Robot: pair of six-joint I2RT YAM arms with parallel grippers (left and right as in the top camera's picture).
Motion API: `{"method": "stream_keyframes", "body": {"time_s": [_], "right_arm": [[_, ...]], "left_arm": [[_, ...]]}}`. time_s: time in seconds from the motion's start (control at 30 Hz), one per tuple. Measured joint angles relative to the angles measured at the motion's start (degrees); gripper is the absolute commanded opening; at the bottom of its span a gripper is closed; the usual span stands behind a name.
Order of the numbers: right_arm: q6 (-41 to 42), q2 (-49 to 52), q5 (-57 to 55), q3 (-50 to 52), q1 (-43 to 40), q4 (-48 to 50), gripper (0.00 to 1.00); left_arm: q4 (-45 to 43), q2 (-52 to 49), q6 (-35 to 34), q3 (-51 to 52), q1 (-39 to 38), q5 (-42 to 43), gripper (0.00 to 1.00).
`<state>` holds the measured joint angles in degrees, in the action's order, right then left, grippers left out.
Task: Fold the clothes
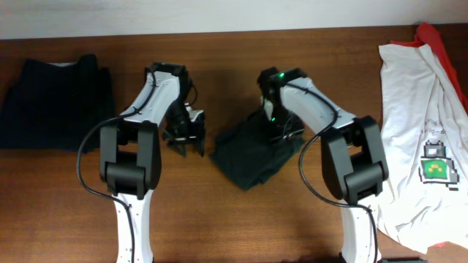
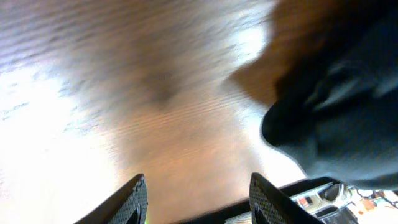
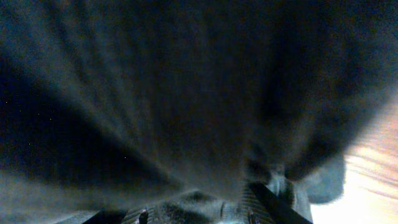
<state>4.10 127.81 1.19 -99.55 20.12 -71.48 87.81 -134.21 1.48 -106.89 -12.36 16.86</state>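
You are working on the dark crumpled garment [image 1: 245, 162], which lies bunched in the middle of the table [image 1: 66, 212] between the two arms. Your right pincer [image 1: 276, 130] is down on the garment's upper edge. In the right wrist view dark cloth fills almost the whole frame and its creases run toward the fingers, but I cannot tell whether the jaws are closed on the fabric or only pressed into it. Your left pincer [image 2: 198, 180] stands wide open with nothing in it, hovering over bare wood just beside the garment's left edge without touching it.

At the far left a navy garment [image 1: 51, 102] sits in a neat stack, which I judge to be finished. At the far right a white T-shirt with a pixel graphic [image 1: 417, 109] lies spread over a red garment [image 1: 439, 40], close beside the right arm. The task looks roughly a third done.

As I read it, the next move calls for the left pincer to take the left edge of the dark garment, so that both arms can draw it flat before any fold. Check the right grip first. The cloth is limp and heaped, and a pinch through several layers would likely drag the whole bundle rather than open it.
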Motion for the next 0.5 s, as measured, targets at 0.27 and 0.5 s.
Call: {"method": "stream_keyframes", "body": {"time_s": [0.27, 0.5], "right_arm": [[2.8, -1.2, -5.6, -10.0, -1.1, -6.6, 0.45], [5.2, -15.6, -6.3, -14.3, -6.1, -10.5, 0.49]], "left_arm": [[-18.9, 8.3, 2.4, -0.2, -2.7, 6.0, 0.93], [-26.1, 7.0, 9.1, -0.4, -4.3, 12.1, 0.98]]}}
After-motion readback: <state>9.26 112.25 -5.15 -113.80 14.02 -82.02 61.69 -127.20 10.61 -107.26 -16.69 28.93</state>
